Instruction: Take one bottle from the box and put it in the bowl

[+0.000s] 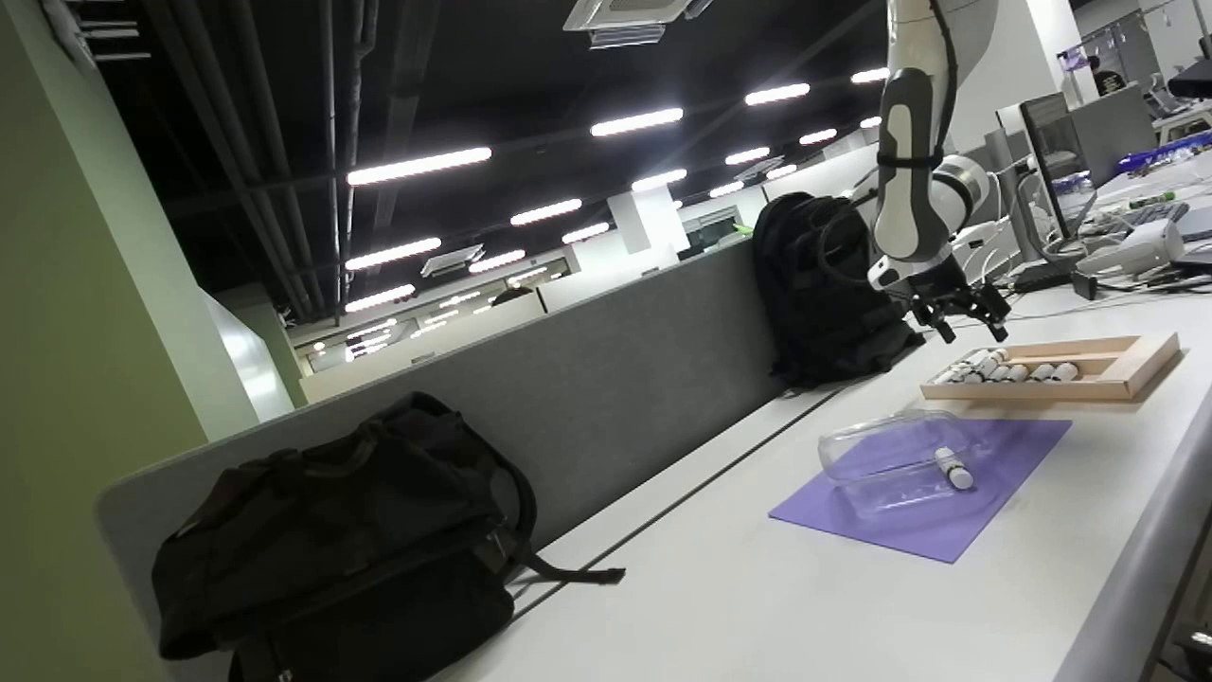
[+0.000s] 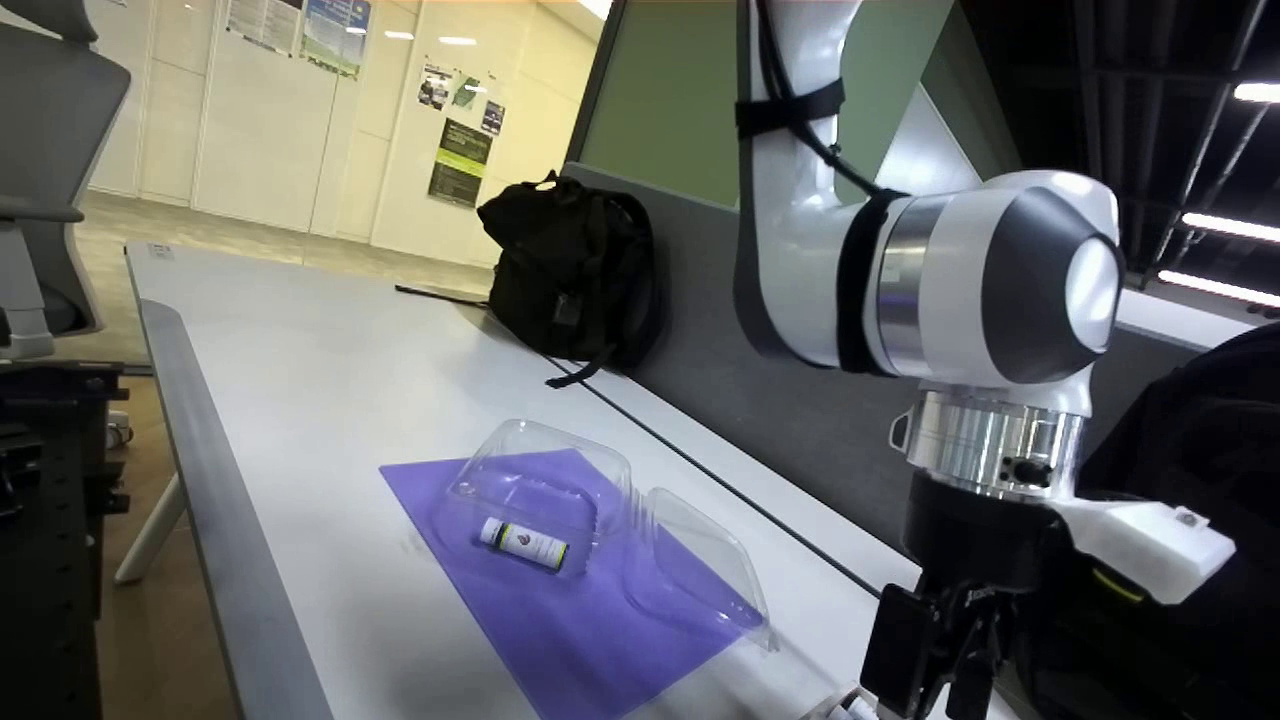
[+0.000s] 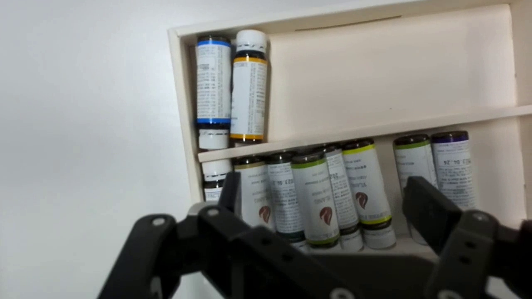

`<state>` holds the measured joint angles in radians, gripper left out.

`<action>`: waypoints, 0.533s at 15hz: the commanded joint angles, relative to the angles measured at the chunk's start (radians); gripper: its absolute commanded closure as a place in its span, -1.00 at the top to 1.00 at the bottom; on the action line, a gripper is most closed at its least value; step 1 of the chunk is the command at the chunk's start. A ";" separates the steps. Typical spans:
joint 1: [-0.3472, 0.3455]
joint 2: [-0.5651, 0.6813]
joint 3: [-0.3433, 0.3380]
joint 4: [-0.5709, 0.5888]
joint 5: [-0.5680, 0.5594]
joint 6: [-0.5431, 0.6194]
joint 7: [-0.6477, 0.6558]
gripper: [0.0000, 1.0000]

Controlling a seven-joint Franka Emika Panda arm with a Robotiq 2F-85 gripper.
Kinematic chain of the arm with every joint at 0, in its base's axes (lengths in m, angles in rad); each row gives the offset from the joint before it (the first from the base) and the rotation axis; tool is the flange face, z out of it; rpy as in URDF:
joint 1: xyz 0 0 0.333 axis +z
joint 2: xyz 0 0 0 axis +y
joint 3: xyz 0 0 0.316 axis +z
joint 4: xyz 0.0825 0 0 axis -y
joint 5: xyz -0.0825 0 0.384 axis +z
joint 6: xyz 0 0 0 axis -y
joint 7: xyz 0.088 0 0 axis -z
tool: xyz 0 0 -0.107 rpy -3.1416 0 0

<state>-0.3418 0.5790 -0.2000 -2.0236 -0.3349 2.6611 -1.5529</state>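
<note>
The shallow light wood box [image 1: 1027, 390] stands on the table, and its left rim [image 3: 183, 95] shows in the wrist view. Two bottles [image 3: 249, 95] lie in its upper compartment; several white-labelled bottles [image 3: 316, 199] lie in the lower one, some stacked. The box shows plainly at the right of an exterior view. My gripper [image 1: 973, 332] is open and empty above the box; in the wrist view its fingers [image 3: 326, 191] spread over the lower row. The clear bowl [image 1: 857, 443] holds one bottle [image 2: 524, 543] lying on its side.
The bowl rests on a purple mat [image 1: 909, 542], with a clear lid-like part [image 2: 700, 530] beside it in an exterior view. A black backpack [image 1: 824, 294] stands behind the box, another [image 1: 350, 549] farther along the grey partition [image 1: 625, 379]. A monitor [image 1: 1051, 161] stands beyond the box.
</note>
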 commanded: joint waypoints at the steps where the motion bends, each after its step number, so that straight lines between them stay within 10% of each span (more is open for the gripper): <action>1: -0.009 0.012 -0.001 -0.009 -0.018 0.009 -0.008 1.00; 8: -0.039 0.033 0.034 -0.020 0.014 0.038 -0.038 -0.10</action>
<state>-0.3575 0.6108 -0.1871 -2.0337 -0.3311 2.6758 -1.5711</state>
